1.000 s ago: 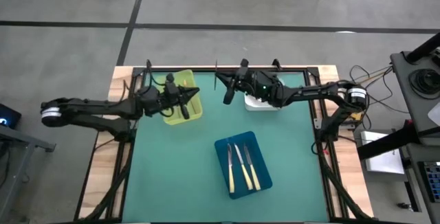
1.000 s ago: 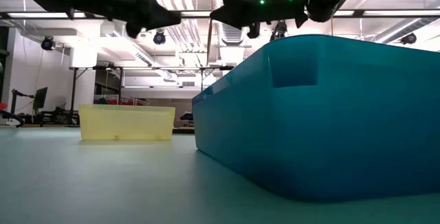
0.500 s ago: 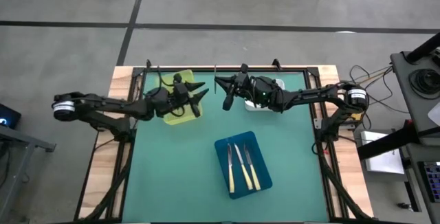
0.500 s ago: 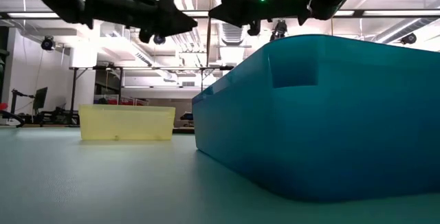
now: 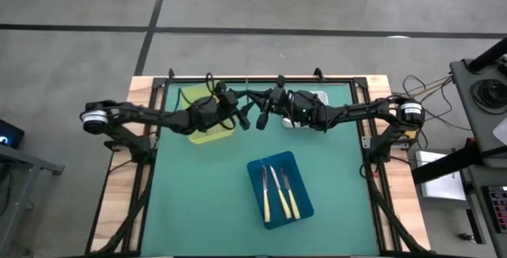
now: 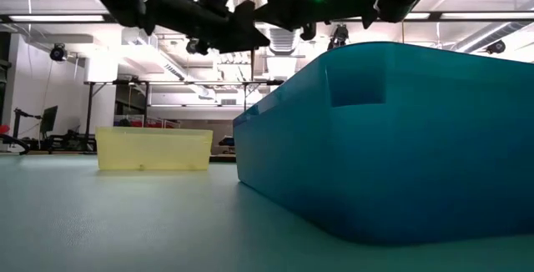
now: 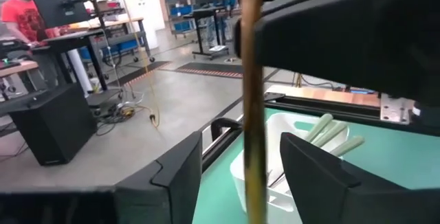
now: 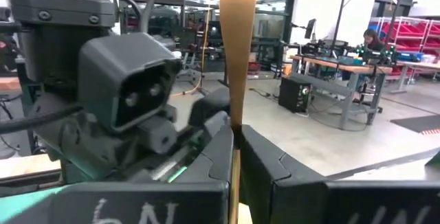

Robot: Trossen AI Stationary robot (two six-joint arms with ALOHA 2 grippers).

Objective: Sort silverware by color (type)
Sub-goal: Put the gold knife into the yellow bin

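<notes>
High view: left hand (image 5: 244,119) has advanced from the yellow tray (image 5: 207,134) to meet right hand (image 5: 261,118). Left wrist view: its fingers (image 7: 175,172) have spread around the gold utensil (image 7: 252,100). Right wrist view: right hand remains clamped on it. Handover appears imminent.

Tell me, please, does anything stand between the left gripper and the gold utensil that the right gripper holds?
Nothing visible does. The right gripper holds the gold utensil upright in the air. The left gripper has its open fingers on either side of it, with only air between.
</notes>
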